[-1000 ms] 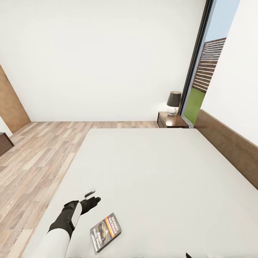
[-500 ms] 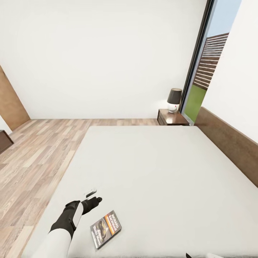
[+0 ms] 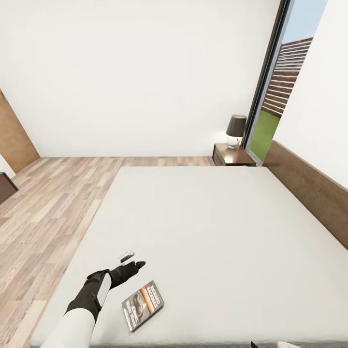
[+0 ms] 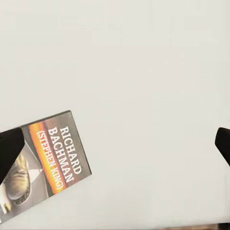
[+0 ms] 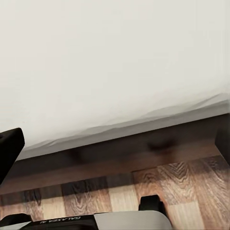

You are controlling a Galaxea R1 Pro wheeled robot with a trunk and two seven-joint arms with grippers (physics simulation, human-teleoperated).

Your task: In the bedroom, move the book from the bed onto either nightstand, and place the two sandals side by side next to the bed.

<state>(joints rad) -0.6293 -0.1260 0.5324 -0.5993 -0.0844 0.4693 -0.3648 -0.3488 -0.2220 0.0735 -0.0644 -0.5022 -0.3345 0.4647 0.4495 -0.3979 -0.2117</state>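
Bed (image 3: 217, 227): we see a large low bed with a bare light-grey mattress and a dark brown headboard along its right side; the only thing lying on it is the book.
Book (image 3: 142, 305): it lies flat on the mattress near the bed's near left corner, close to our left arm. In the left wrist view the book (image 4: 45, 163) shows a dark cover with an orange band and white lettering "RICHARD BACHMAN" and "(STEPHEN KING)".
Left arm: it reaches forward over the near left part of the mattress, black forearm and wrist stretched low above the surface.
Left tool (image 3: 129, 261): its two fingers stand well apart, so we read it as spread wide, gripping nothing; it sits just beyond and left of the book, apart from it.
Right tool (image 5: 115, 143): in the right wrist view its dark fingertips sit at the two sides with a wide gap between them, holding nothing, facing the bed's dark wooden edge (image 5: 120, 148) and the plank floor (image 5: 182, 187) below.
Nightstand (image 3: 233, 157): dark brown, at the far right corner of the bed beside the tall window (image 3: 280, 92); a lamp (image 3: 235, 130) with a dark shade stands on it.
Floor (image 3: 48, 203): wood planks lie to the left of the bed.
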